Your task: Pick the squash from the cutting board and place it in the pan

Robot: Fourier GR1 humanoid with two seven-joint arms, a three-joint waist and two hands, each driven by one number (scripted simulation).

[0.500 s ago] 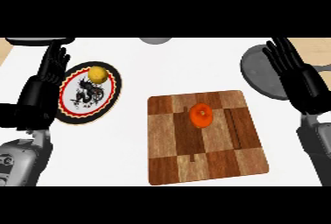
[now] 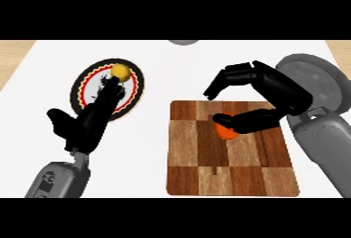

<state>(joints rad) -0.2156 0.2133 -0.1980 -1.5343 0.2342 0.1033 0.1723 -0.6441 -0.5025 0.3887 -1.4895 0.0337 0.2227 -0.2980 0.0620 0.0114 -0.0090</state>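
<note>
White counter (image 2: pixel 171 65), smooth and matte, bearing every item listed.

Wooden cutting board (image 2: pixel 198 176): rectangular, a patchwork of light and dark brown blocks with visible grain, lying right of centre.

Grey pan (image 2: pixel 319 76): round, dull metal-grey, at the counter's upper right, beyond the board's far right corner and partly hidden by the right arm.

Plate (image 2: pixel 133 74): round, dark-rimmed with a red zigzag border and a pale centre carrying a dark motif; a small yellow rounded item (image 2: pixel 121 71) sits at its far side.

Right hand (image 2: pixel 274 95): black, glossy, over the board's far half, fingers arched above and thumb reaching low beside the squash, not closed on it as far as can be seen.

Left hand (image 2: pixel 89 122): black, fingers straight, holding nothing, lying across the plate's near edge.

Squash (image 2: pixel 225 132): small, orange, rounded, smooth-skinned, on the board's upper middle, touching or just beside the right thumb.

Step in hand, by judgement: closing for the pick. Next move calls for fingers wrapping the squash, a lift, then carriage up and rightward to the pan.
</note>
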